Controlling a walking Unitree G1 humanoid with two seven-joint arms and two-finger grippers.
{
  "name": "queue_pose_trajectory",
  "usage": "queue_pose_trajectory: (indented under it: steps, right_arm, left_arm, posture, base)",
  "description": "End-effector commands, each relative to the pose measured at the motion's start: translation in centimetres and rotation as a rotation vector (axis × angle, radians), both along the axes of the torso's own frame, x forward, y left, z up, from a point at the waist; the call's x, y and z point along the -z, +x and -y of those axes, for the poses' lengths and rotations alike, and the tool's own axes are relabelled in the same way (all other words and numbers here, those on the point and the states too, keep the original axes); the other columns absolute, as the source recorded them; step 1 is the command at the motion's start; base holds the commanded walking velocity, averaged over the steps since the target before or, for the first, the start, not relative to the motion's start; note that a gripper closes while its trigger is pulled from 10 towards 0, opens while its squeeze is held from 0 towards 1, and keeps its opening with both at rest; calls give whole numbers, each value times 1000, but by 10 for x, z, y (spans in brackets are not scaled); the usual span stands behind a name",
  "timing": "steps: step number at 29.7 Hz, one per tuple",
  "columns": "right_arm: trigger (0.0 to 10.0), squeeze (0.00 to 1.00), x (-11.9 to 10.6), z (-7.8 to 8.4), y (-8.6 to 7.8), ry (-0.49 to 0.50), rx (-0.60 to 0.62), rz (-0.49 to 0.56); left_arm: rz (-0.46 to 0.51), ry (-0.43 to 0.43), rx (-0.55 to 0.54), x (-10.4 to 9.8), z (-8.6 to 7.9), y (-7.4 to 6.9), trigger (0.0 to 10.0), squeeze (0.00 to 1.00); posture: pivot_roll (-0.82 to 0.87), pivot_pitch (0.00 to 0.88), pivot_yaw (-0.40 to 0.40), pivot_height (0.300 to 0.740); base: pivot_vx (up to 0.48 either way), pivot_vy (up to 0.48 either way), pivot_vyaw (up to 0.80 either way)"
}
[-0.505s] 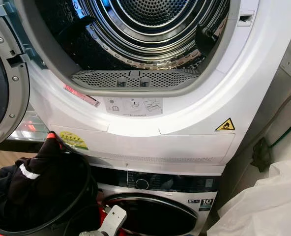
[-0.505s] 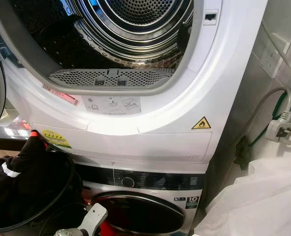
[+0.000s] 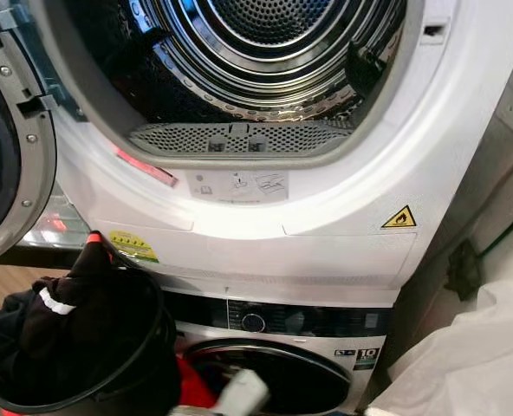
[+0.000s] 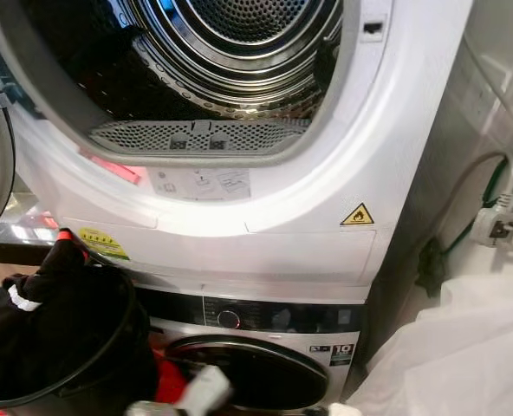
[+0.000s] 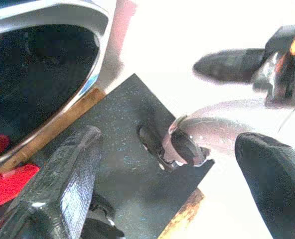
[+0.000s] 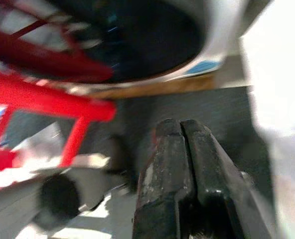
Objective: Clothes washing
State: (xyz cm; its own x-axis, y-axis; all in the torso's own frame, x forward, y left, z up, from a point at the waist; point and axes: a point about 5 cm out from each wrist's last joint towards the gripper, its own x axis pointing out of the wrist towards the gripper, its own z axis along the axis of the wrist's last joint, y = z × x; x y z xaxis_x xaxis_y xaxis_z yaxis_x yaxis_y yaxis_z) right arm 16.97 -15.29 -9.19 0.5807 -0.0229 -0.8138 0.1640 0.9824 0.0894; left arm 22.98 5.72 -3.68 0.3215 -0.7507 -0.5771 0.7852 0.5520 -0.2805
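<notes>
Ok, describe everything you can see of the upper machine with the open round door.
The white upper drum machine sits stacked on a lower front-loader with a dark control strip. Its grey-rimmed round door is swung open to the robot's left, showing a shiny perforated steel drum and a grey mesh lint filter at the opening's lower lip. Below are a pictogram label, a pink sticker, a yellow round sticker and a yellow flame warning triangle.

machines: 2, dryer (image 3: 343, 208) on washer (image 3: 282, 347); basket (image 3: 83, 381): 1; plug (image 4: 492, 227): 1
</notes>
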Motion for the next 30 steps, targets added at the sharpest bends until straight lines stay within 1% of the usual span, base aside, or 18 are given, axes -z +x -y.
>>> queue_pose_trajectory:
  steps: [1, 12, 13, 14, 15, 16, 17, 18, 20, 21, 22, 24, 25, 27, 28, 29, 30]
  right_arm:
    - [10000, 0, 1, 4, -3, -12, -1, -15]
    - [10000, 0, 1, 5, -2, -13, -3, -14]
    - [10000, 0, 1, 6, -1, -17, -4, -12]
    - [10000, 0, 0, 7, -1, -20, -5, -11]
    - [10000, 0, 0, 8, 0, -22, -9, -11]
    - [10000, 0, 0, 8, 0, -23, -11, -11]
    - [10000, 0, 0, 7, -1, -22, -14, -13]
    - [10000, 0, 1, 6, -2, -20, -19, -16]
    - [10000, 0, 1, 5, -3, -20, -21, -18]
    - [10000, 0, 2, 5, -3, -20, -29, -21]
    - [10000, 0, 2, 4, -4, -20, -35, -23]
    - [10000, 0, 2, 3, -4, -18, -41, -24]
    - [10000, 0, 2, 2, -4, -18, -49, -25]
    - [10000, 0, 2, 0, -4, -18, -55, -27]
    - [10000, 0, 2, -1, -4, -16, -60, -28]
    - [10000, 0, 2, -1, -4, -16, -60, -28]
    - [10000, 0, 2, -1, -4, -15, -61, -28]
  left_arm:
    - [7, 47, -1, 2, -16, 3, 10000, 0]
    - [5, 34, 16, 0, -15, 3, 10000, 0]
    - [141, 72, 28, -9, -11, 15, 10000, 0]
    - [273, 116, 16, -18, -8, 27, 10000, 0]
    - [359, 82, -22, -30, -3, 36, 10000, 0]
    - [401, 40, -59, -38, 1, 42, 10000, 0]
    - [430, 18, -87, -44, 2, 46, 10000, 0]
    - [495, -63, -103, -54, 6, 47, 10000, 0]
    - [517, -91, -104, -58, 7, 46, 10000, 0]
    - [586, -159, -66, -67, 10, 39, 10000, 0]
    - [625, -207, -54, -74, 10, 34, 10000, 0]
    - [628, -256, -68, -80, 8, 31, 10000, 0]
    - [630, -287, -49, -84, 8, 26, 10000, 0]
    - [672, -298, -30, -96, 0, 20, 10000, 0]
    - [698, -293, -15, -103, -7, 15, 10000, 0]
    - [698, -293, -15, -103, -7, 15, 10000, 0]
    - [705, -285, -17, -105, -11, 13, 10000, 0]
  posture:
    - [-100, 0, 145, 740]
    - [-98, 0, 144, 740]
    - [-76, 0, 135, 740]
    - [-67, 0, 133, 740]
    - [-67, 0, 133, 740]
    - [-65, 0, 133, 740]
    - [-58, 0, 131, 740]
    - [-53, 0, 129, 740]
    - [-53, 0, 129, 740]
    - [-40, 0, 127, 740]
    - [-35, 0, 127, 740]
    - [-32, 0, 128, 740]
    - [-28, 0, 129, 740]
    - [-16, 0, 131, 740]
    - [-16, 0, 132, 740]
    - [-16, 0, 132, 740]
    - [-12, 0, 134, 740]
  base:
    - [0, 0, 0]
    - [0, 0, 0]
    - [0, 0, 0]
    - [0, 0, 0]
    - [0, 0, 0]
    - [0, 0, 0]
    - [0, 0, 0]
    - [0, 0, 0]
    - [0, 0, 0]
    - [0, 0, 0]
    - [0, 0, 0]
    - [0, 0, 0]
    - [0, 0, 0]
    - [0, 0, 0]
    - [0, 0, 0]
    - [0, 0, 0]
    - [0, 0, 0]
